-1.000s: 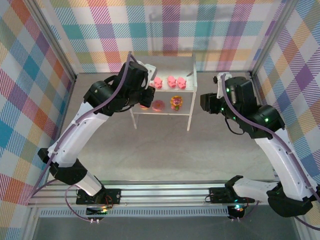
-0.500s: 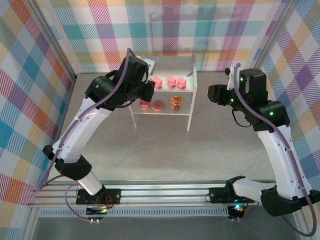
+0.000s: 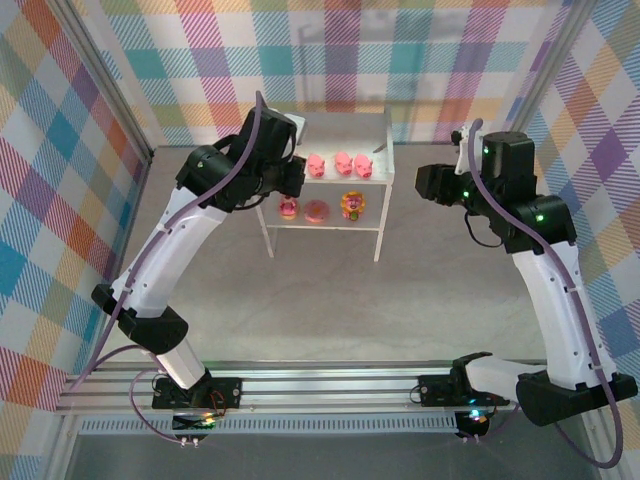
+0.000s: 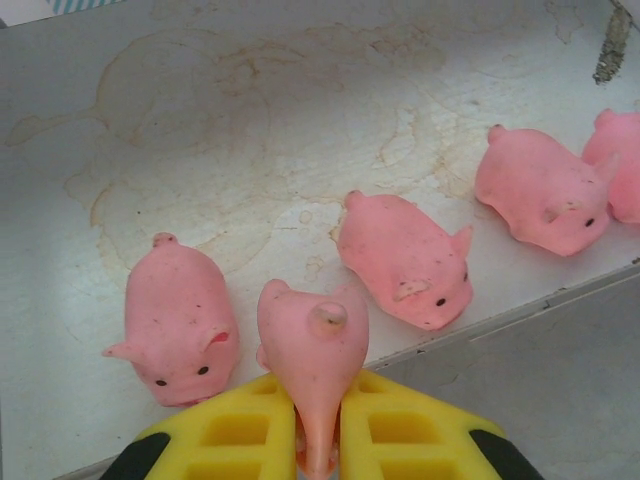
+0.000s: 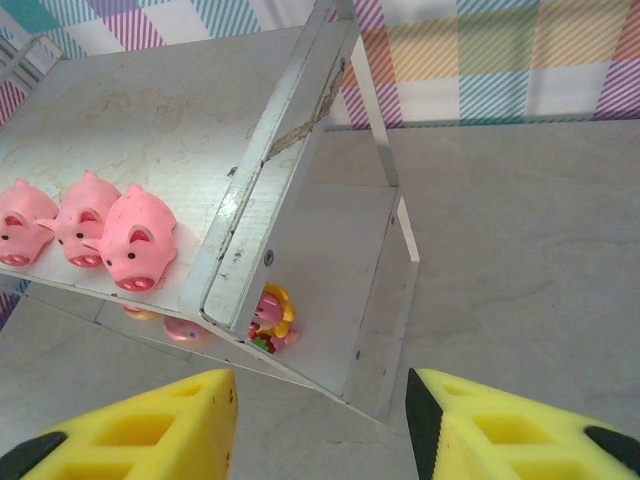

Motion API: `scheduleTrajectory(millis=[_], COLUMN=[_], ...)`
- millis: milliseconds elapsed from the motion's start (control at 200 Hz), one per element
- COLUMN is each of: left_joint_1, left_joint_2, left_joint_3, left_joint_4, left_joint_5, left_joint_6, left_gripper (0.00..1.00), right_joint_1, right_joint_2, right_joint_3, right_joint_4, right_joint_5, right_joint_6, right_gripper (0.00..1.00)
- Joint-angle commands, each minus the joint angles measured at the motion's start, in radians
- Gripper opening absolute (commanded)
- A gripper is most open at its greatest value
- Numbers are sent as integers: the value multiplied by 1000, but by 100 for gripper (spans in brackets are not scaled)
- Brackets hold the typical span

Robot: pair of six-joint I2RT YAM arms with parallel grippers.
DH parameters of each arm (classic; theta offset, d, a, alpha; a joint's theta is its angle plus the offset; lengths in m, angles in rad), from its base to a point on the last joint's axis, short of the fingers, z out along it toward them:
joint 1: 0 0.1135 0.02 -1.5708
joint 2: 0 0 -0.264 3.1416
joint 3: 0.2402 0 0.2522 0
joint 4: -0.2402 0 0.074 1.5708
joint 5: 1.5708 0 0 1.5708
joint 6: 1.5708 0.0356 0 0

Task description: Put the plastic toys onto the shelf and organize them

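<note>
The white two-tier shelf [image 3: 340, 130] stands at the back of the table. Several pink pigs lie along the front of its top tier; one [image 4: 180, 325] is at the left and another [image 4: 405, 260] is in the middle. My left gripper [image 4: 320, 440] is shut on one more pink pig [image 4: 315, 350], pinched by one end just above the tier's front edge between those two. On the lower tier are a pink-red figure [image 3: 288, 208], a pink donut [image 3: 317, 210] and a yellow-orange figure [image 3: 351, 206]. My right gripper [image 5: 320, 420] hangs open, holding nothing, to the right of the shelf.
The back half of the shelf's scuffed top [image 5: 150, 120] is bare. Checked walls close in the table on three sides. Grey tabletop [image 3: 330, 300] spreads in front of the shelf, between the two arms.
The left gripper has moved slightly back over the shelf's top with the pig. The right gripper has moved slightly back at the same height, and is still moving slowly.
</note>
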Motion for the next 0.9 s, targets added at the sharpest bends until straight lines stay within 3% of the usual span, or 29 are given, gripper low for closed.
scheduleTrajectory(millis=[0, 360, 675, 895], left_joint_1=[20, 44, 49, 51], left_joint_2=[13, 32, 45, 40], left_joint_3=[2, -17, -17, -17], left_joint_4=[17, 71, 68, 64], left_joint_5=[16, 94, 87, 78], left_joint_6=[-17, -31, -35, -40], left_gripper=[14, 15, 16, 22], right_joint_1=[-14, -33, -46, -53], right_joint_2=[2, 9, 12, 13], right_joint_3=[1, 6, 5, 3], right_joint_4=[32, 35, 37, 41], right_joint_5=[-33, -54, -72, -83], right_joint_6=[-14, -15, -16, -15], right_gripper=[49, 49, 49, 49])
